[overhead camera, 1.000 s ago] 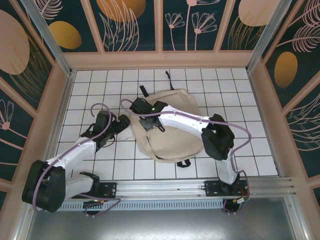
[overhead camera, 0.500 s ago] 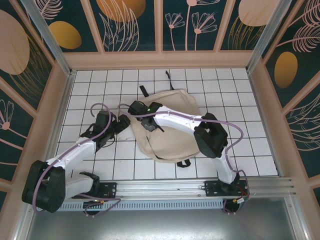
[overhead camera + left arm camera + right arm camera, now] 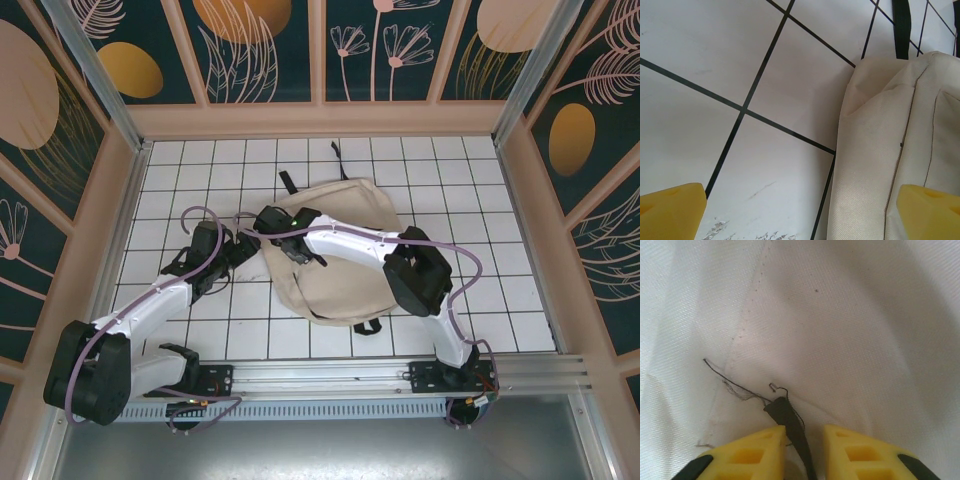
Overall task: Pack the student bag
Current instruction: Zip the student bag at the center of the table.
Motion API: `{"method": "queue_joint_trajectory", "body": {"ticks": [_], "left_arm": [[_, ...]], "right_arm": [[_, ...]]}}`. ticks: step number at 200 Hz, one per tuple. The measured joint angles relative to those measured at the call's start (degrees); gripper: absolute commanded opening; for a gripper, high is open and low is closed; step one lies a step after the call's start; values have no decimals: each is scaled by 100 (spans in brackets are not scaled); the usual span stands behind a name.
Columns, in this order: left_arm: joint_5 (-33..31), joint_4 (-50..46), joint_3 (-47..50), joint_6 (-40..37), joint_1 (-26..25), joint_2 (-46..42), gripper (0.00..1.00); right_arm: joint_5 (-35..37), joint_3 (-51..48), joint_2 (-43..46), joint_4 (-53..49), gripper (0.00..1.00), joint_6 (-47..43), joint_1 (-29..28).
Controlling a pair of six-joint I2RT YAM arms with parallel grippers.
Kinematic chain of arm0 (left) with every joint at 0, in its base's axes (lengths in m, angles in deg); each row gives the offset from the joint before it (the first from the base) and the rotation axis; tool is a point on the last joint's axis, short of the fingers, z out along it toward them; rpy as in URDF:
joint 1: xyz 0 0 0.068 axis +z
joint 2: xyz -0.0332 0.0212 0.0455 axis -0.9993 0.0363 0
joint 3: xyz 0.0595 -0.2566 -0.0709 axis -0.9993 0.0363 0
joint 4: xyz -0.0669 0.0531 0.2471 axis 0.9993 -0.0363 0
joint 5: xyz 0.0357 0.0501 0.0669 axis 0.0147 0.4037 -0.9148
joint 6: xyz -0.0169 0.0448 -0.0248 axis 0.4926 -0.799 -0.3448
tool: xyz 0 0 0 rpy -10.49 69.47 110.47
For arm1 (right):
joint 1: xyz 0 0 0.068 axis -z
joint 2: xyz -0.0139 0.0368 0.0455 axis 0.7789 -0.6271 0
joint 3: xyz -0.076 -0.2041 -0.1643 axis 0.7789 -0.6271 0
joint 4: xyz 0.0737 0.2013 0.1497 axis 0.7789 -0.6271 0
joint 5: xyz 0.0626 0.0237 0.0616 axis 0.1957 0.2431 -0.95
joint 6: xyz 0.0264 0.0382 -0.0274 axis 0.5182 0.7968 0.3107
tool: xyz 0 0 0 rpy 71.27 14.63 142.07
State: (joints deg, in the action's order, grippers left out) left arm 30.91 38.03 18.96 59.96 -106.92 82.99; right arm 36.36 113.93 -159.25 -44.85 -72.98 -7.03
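The student bag (image 3: 350,270), cream fabric with black straps, lies flat in the middle of the white tiled floor. My right gripper (image 3: 268,222) is pressed down on the bag's upper left part. In the right wrist view its yellow fingers (image 3: 747,455) stand a narrow gap apart, with a thin black tab (image 3: 787,417) of the bag (image 3: 840,330) between them, against the left finger. My left gripper (image 3: 243,247) sits at the bag's left edge, wide open. In its wrist view the left gripper (image 3: 802,205) straddles that edge of the bag (image 3: 875,150), one fingertip over tile, the other over fabric.
A black strap (image 3: 287,182) sticks out at the bag's far side and another (image 3: 367,326) at its near edge. Wooden walls (image 3: 320,120) fence the tiled floor (image 3: 200,160) on three sides. A metal rail (image 3: 330,375) carries both arm bases at the near edge.
The right gripper has slid a little left across the bag and its jaws have narrowed around the black tab. The left arm has stayed put.
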Motion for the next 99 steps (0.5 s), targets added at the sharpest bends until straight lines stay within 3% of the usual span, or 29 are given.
{"method": "queue_joint_trajectory", "body": {"ticks": [20,68,99], "left_arm": [[-4,-39,-4,-4,0,0,98],[31,-306,-205,-94,0,0,98],[426,-302,-267,-101,0,2,88]], "right_arm": [[149,0,9,11,8,70,0],[391,-256,461,153,4,439,0],[234,-706,1021,437,4,713,22]]}}
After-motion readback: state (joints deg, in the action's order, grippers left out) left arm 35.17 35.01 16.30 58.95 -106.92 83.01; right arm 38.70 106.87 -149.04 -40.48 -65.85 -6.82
